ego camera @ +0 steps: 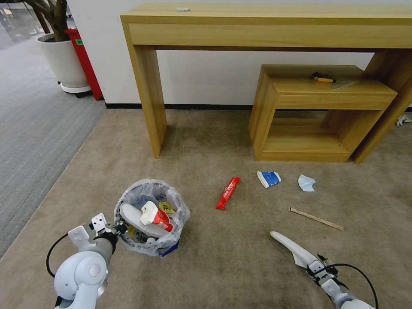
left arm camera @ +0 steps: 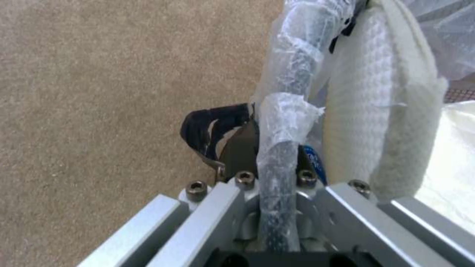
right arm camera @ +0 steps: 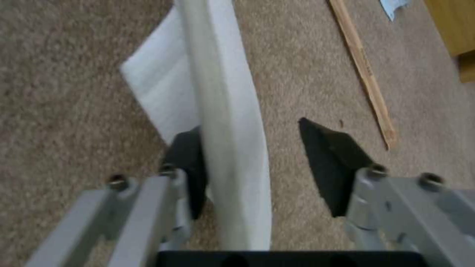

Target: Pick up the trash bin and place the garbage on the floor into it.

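Jaws first: the left gripper (left arm camera: 269, 155) has its jaws pinched on the bagged rim of the trash bin (ego camera: 151, 216), low on the robot's left. The right gripper (right arm camera: 257, 163) has its jaws spread with a white slipper (right arm camera: 232, 129) standing on edge between them; one pad looks to touch it, the other sits clear of it.

Big stuff next. The floor (ego camera: 223, 262) is beige carpet, with a long wooden surface (ego camera: 266, 25) against the wall and a lower wooden shelf unit (ego camera: 317, 111) tucked under it on the right.

The bin is just ahead of the left arm, and it's already got the other slipper (ego camera: 133, 216), a red and white wrapper (ego camera: 154, 216) and some yellow bits inside.

Loose garbage is spread out to the bin's right: a red snack wrapper (ego camera: 228, 193) nearest, then a blue-white packet (ego camera: 269, 179), a pale blue mask (ego camera: 306, 183), and a wooden stick (ego camera: 316, 219) lying near the toe of the held slipper
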